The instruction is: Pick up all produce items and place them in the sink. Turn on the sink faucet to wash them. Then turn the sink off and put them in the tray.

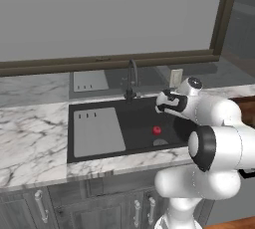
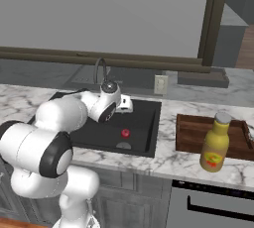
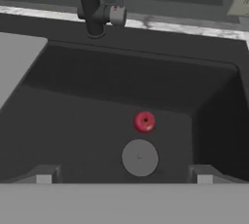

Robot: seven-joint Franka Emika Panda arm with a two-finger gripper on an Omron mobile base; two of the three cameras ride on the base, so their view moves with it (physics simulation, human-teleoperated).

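Glossy red round fruit (image 3: 145, 121) on the black sink (image 3: 97, 101) floor beside the drain, gripper (image 3: 124, 179) spread wide above, empty.

In the hand view the faucet (image 3: 99, 13) is cut off by the top edge, its spout out of frame. The arm covers the sink's (image 1: 124, 123) right end, and a yellow bottle (image 2: 216, 142) hides part of the tray (image 2: 191, 133).

Marble counter (image 2: 163, 160) bears tray (image 2: 191, 133) and bottle (image 2: 216, 142)
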